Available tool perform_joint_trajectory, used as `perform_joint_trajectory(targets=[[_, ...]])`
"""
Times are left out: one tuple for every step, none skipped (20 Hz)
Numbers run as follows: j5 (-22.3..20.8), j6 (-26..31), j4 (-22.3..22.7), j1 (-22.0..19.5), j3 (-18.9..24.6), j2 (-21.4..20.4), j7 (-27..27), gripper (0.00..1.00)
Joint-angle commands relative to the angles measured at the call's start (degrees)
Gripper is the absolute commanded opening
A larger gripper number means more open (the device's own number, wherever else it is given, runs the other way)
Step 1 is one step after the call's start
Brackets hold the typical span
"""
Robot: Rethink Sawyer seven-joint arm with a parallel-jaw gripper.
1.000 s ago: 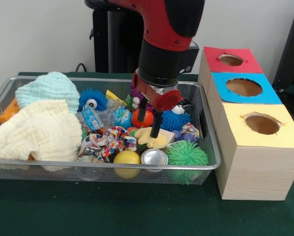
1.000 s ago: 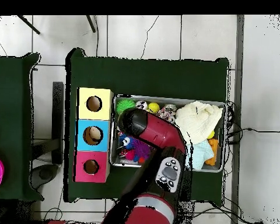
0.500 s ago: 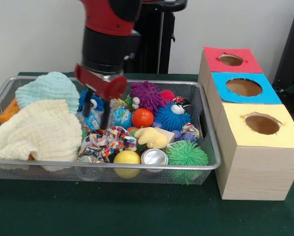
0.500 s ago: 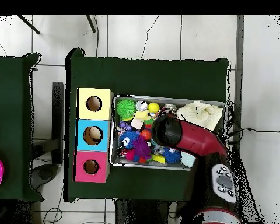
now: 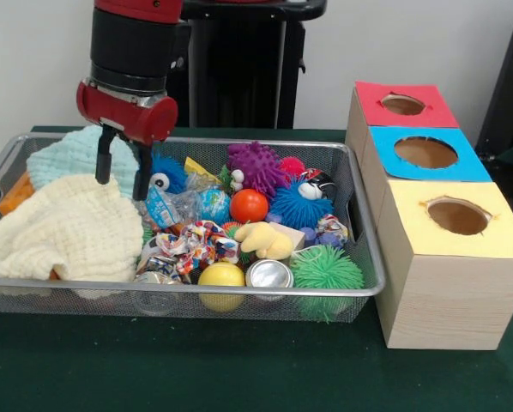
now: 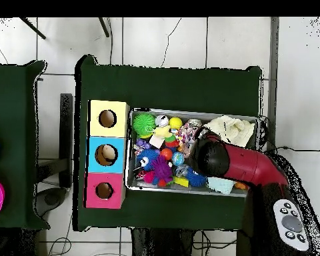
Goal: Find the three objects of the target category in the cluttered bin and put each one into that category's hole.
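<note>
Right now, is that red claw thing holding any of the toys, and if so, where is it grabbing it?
No, nothing is held. The gripper hangs open above the cream cloth and the pale blue cloth at one end of the wire bin, with nothing between its fingers.

The silver wire-mesh metal bin [image 5: 364, 287] looks shiny. The pale yellow knitted cloth [image 5: 63, 230] looks soft and bumpy. The orange ball [image 5: 249, 205] is smooth and glossy. The green spiky rubber ball [image 5: 326, 270] looks bristly. The pale wooden box [image 5: 441, 296] is matt, topped with coloured paper. The dark green worktop [image 5: 196, 365] looks like dull cloth.
</note>
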Motion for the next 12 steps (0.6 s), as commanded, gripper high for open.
perform_joint_trajectory(targets=[[-7.3,5.3,5.6,-2.6,14.2,-1.3,-15.2,1.0],[-8.2,5.3,5.8,-2.9,14.8,-1.3,-15.6,1.0],[-9.1,5.4,5.9,-3.3,15.4,-1.4,-16.1,1.0],[-10.2,5.4,6.1,-4.0,16.4,-1.4,-17.5,1.0],[-11.1,6.2,6.5,-5.2,18.1,-1.4,-19.2,1.0],[-12.0,6.8,7.0,-6.5,20.0,-1.5,-21.3,1.0],[-13.0,7.3,7.5,-8.0,22.2,-1.7,-23.4,1.0],[-14.0,8.1,8.1,-9.4,24.3,-2.0,-26.0,1.0],[-15.2,8.7,8.5,-11.0,26.8,-2.2,-28.7,1.0],[-16.4,9.3,8.8,-12.6,29.2,-2.4,-31.3,1.0],[-17.3,9.9,9.3,-14.2,31.5,-2.2,-33.5,1.0],[-17.9,10.7,9.6,-15.3,33.0,-2.0,-34.9,1.0]])
